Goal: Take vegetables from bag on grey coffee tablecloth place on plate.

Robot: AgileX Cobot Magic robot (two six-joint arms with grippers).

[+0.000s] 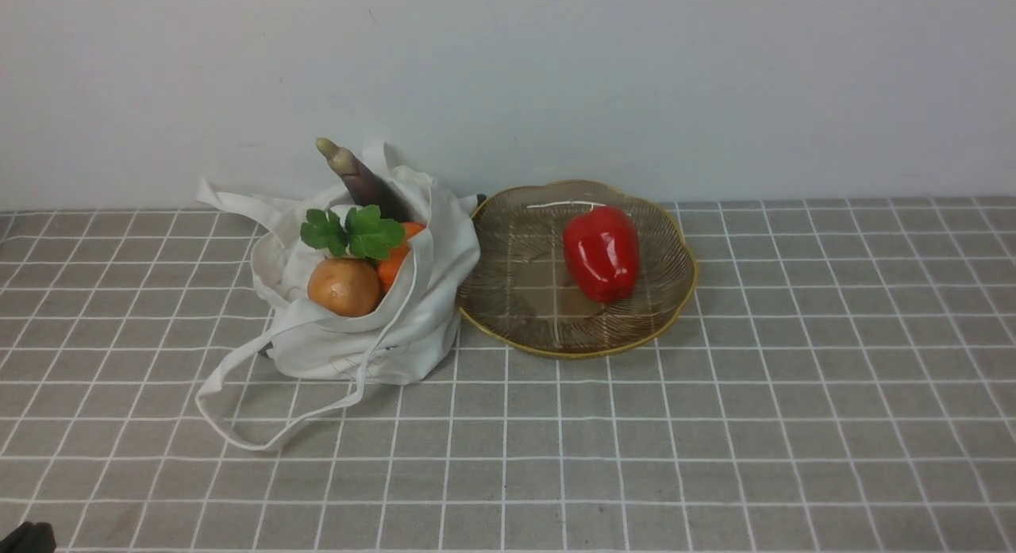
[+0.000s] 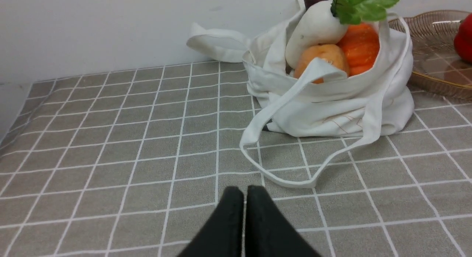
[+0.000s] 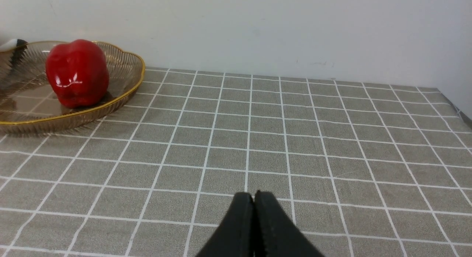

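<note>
While both hands sit pressed shut and empty, you see the left hand (image 2: 245,192) low in its wrist frame and the right hand (image 3: 253,198) low in its own, each above the grey coffee tablecloth (image 1: 714,426) covering the worktop. Left of centre in your front frame, the bag (image 1: 397,331) slumps open, a strap handle (image 1: 262,426) looped toward the lower left. Inside it rest the potato (image 1: 344,286), the white radish with green leaves (image 1: 353,232), and the eggplant (image 1: 361,180) poking upward. Touching the bag's right side, the plate (image 1: 524,315) carries the red bell pepper (image 1: 601,252).
</note>
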